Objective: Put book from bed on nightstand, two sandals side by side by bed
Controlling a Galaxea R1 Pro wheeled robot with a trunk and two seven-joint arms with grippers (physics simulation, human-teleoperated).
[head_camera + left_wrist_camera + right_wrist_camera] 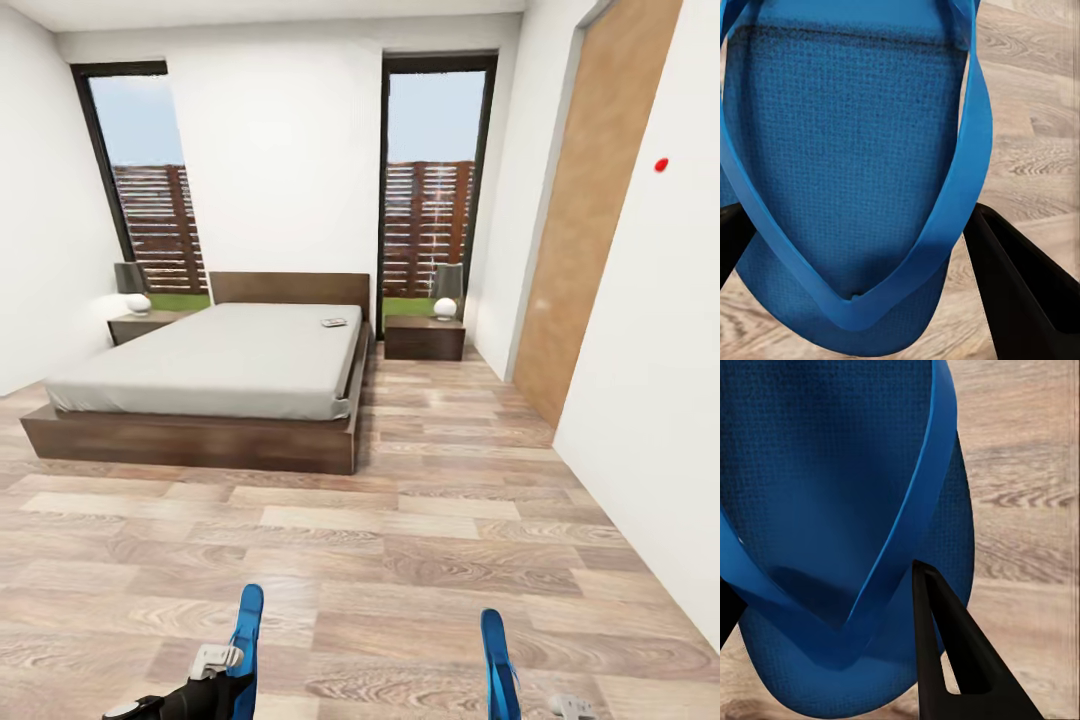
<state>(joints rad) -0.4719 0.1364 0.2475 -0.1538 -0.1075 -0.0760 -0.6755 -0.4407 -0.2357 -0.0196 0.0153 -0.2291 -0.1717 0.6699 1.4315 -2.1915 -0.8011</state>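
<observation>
The bed (215,365), with a grey mattress and dark wooden frame, stands ahead at the left. The book (333,322) lies on the mattress near the headboard's right end. One nightstand (424,338) flanks the bed on the right, another nightstand (143,324) on the left. Low in the head view, one blue sandal (247,625) stands on edge in my left gripper (870,262). A second blue sandal (497,655) is held the same way in my right gripper (832,630). Both wrist views show a sandal sole between black fingers (1020,292), above the wood floor.
A round white lamp (445,308) sits on the right nightstand and another lamp (138,303) on the left one. A wooden door (590,210) lines the right wall. Wood-plank floor (400,520) stretches between me and the bed. Tall windows stand behind the nightstands.
</observation>
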